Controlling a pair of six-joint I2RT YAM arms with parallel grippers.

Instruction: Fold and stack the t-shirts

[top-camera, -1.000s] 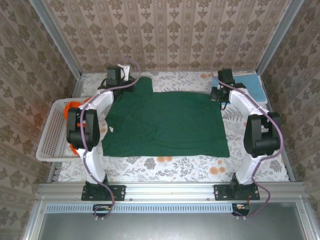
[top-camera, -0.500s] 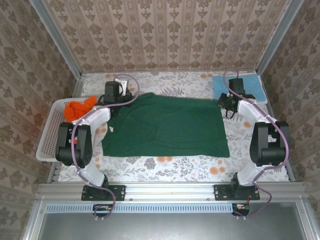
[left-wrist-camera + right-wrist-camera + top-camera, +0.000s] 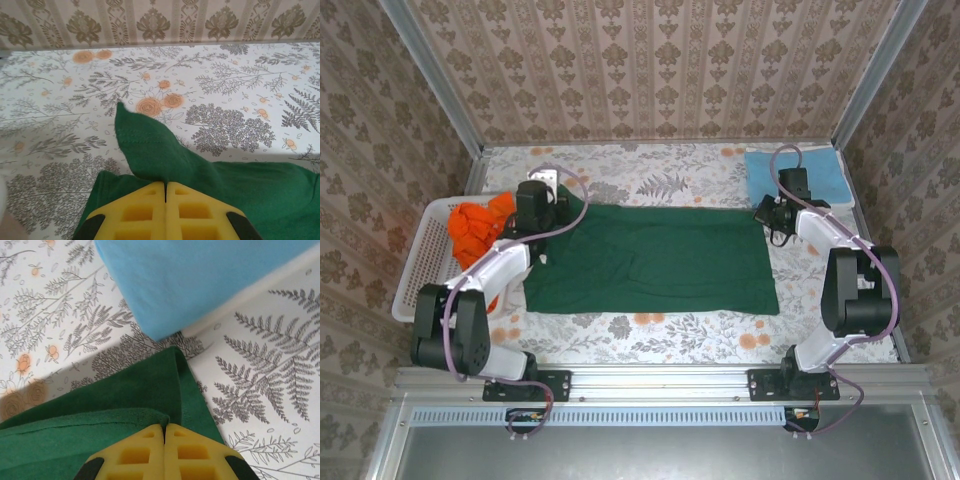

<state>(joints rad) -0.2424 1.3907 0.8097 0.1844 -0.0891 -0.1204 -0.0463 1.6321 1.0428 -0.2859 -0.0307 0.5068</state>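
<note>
At the left of the counter [image 3: 670,335] a white lattice basket [image 3: 415,285] is seen, and bright orange t-shirt cloth [image 3: 478,225] is bunched in its far end. Just right of the basket, the left fingers [image 3: 162,192] are pressed fully together, with the far left corner of the dark green t-shirt [image 3: 650,260] pinched between them. In the left wrist view, a pointed flap of that cloth is seen reaching past the yellow pads onto the flowered cover. The dark green t-shirt is spread flat across the middle of the counter, between the two arms. At its far right corner the right fingers [image 3: 161,432] are closed to a very small gap, and a folded edge of the green cloth is gripped there. The light blue t-shirt [image 3: 798,172] is laid folded in the far right corner of the counter, close to that green corner.
</note>
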